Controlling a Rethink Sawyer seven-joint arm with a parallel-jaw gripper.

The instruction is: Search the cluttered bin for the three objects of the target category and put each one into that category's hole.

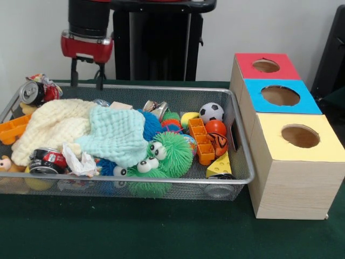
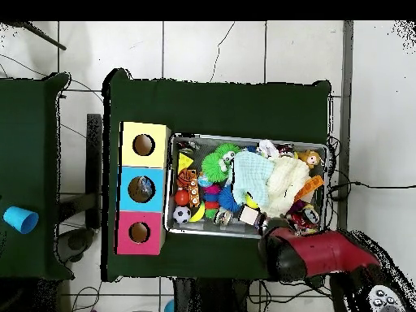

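We see the tool (image 1: 87, 81) hanging straight down over the wire bin's (image 1: 243, 141) far corner, two prongs spread apart, gripping nothing. The red arm (image 2: 321, 253) reaches in from the surface (image 2: 219, 101) edge.

No text, label, brand or number could be read anywhere. The cans (image 1: 33, 92) in the bin (image 1: 240, 141) carried printing, but it was too small to make out.
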